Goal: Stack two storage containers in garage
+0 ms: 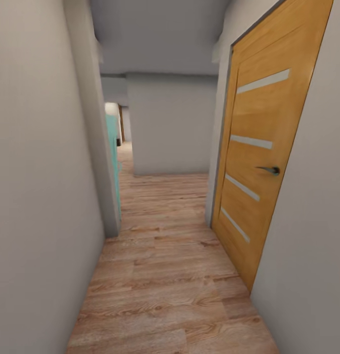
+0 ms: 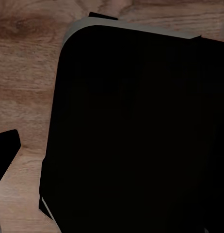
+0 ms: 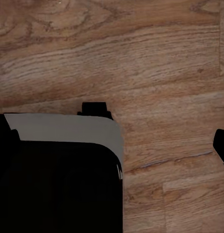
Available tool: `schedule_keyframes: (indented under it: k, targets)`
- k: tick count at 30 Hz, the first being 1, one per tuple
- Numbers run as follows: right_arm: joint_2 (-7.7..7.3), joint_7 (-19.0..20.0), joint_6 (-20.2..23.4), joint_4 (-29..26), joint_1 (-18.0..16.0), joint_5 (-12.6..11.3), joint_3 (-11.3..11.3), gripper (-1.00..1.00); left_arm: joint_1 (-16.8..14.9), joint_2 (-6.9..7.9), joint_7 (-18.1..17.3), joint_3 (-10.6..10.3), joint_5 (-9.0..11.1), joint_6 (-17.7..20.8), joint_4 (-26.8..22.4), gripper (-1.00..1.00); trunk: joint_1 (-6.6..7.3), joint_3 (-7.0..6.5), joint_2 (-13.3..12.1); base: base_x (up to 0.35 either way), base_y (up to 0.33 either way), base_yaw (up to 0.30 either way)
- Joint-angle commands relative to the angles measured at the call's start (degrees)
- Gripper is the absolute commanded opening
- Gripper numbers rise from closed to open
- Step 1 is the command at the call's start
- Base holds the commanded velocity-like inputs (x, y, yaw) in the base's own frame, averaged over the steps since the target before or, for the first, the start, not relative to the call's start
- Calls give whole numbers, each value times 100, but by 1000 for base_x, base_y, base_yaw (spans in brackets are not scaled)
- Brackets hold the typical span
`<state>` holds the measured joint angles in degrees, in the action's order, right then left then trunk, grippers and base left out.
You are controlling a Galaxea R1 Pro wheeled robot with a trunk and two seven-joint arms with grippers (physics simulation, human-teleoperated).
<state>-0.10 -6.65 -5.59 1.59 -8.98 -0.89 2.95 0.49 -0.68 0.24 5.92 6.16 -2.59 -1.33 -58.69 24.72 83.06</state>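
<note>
The two storage containers are out of view. I am in a narrow hallway with a light wood plank floor between grey walls. In the left wrist view one dark fingertip of my left gripper shows at the frame's edge over the planks, beside the black rounded body of my base. The right wrist view has one dark fingertip at its edge, with wood floor and the base's grey-edged corner below it. Nothing sits between the fingers of either gripper.
A shut orange wooden door with a metal handle lines the right wall. A teal door stands ajar behind the left wall's corner. Ahead, a grey wall block ends the hallway, and the floor runs on past its left side.
</note>
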Motion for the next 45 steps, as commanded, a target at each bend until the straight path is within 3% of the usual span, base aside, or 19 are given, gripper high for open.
schedule_keyframes:
  k: [1,45]
  targets:
    - [4,-9,-17,17,-8,-22,24,100,4,-2,2,32,35,-5,-10,100,-3,5,2,323,0,2]
    - [-9,-11,-11,17,-8,12,40,100,4,-3,11,32,52,21,-8,100,-3,5,2,323,0,0]
